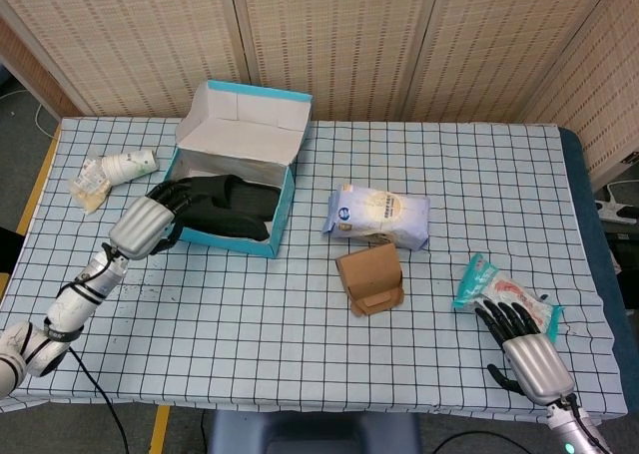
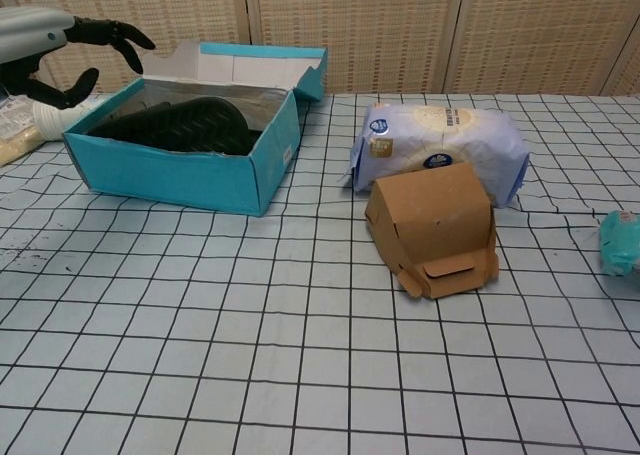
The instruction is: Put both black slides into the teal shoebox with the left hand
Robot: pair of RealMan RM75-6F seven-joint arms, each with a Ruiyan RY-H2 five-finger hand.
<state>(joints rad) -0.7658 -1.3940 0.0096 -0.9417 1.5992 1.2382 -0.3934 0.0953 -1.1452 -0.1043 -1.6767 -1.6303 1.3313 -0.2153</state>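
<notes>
**Black slides lie in the teal shoebox, left hand open beside it**

The black slides (image 1: 228,205) lie inside the teal shoebox (image 1: 282,215), dark soles up in the chest view, filling most of the box floor. They overlap so much that the two cannot be told apart clearly. The box stands near the far left of the checked tablecloth (image 1: 300,314), with its lid flap (image 1: 243,122) standing upright behind it.

The left hand (image 1: 145,225) is at the box's left end, just outside the near-left corner as the head view shows it. In the chest view its fingers (image 2: 105,30) are spread apart, thumb below and the others above, and hold nothing; they hang in the air above the box's left rim, apart from the slides.

The right hand (image 1: 526,342) hovers palm down over the near right edge of the table, its fingers stretched out flat, the tips above a teal snack packet (image 1: 499,292). It grips nothing.

Near the middle of the table a pale lavender pack of wipes lies just behind a brown cardboard carton (image 1: 369,278). Left of the shoebox lie a white bottle (image 1: 126,164) on its side and a crumpled pale packet (image 1: 88,183).
</notes>
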